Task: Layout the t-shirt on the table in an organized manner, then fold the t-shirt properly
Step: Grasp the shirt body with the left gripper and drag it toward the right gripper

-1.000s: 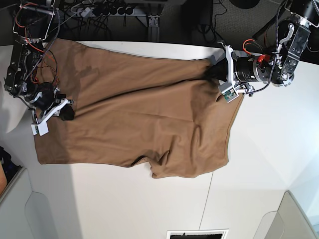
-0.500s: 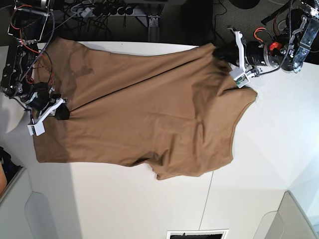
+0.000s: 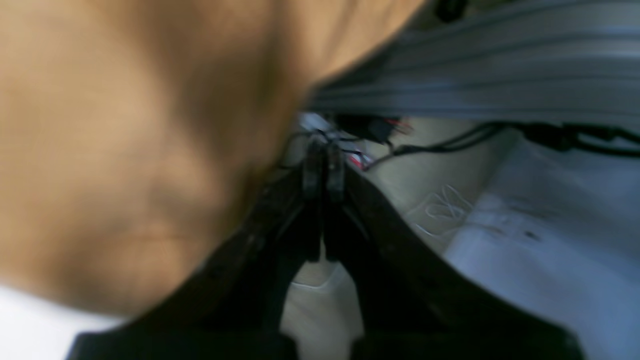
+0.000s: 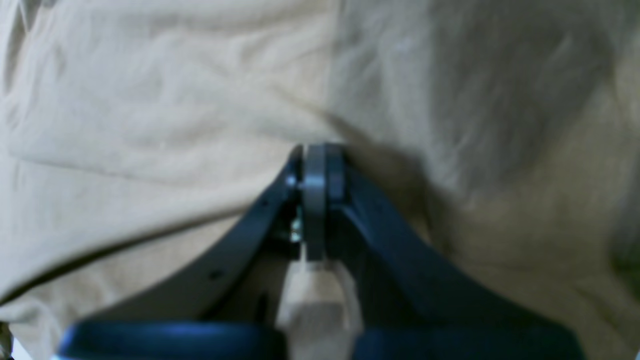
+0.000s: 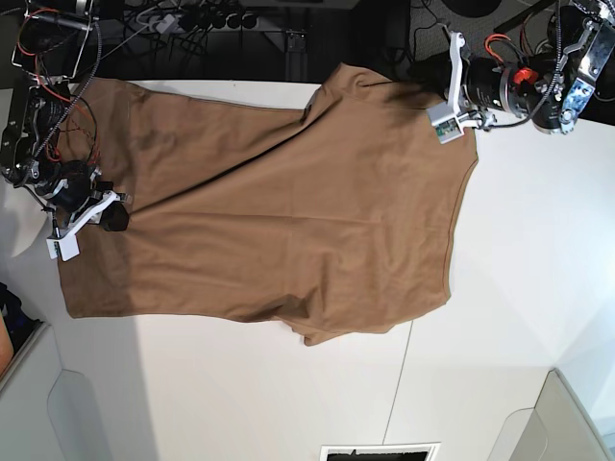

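Note:
The tan-brown t-shirt (image 5: 288, 211) lies spread across the white table (image 5: 519, 288), with a small fold at its near edge. My left gripper (image 5: 423, 94) is at the far right corner of the cloth, shut but empty above the t-shirt by the table's far edge. In the left wrist view its black fingers (image 3: 320, 170) meet tightly beside blurred cloth (image 3: 125, 150). My right gripper (image 5: 117, 219) is at the shirt's left edge, shut on the t-shirt. Creased fabric (image 4: 175, 100) surrounds its closed tips (image 4: 315, 150) in the right wrist view.
Cables and a power strip (image 5: 192, 19) run behind the table's far edge. A thin dark seam (image 5: 404, 384) crosses the tabletop on the near right. A vent (image 5: 380, 451) sits at the near edge. A metal rail (image 3: 475, 65) shows past the left gripper.
My left gripper has drawn the shirt corner toward the far edge, opening the folded-over part flat. My right gripper has shifted slightly left with the cloth, pulling the shirt taut.

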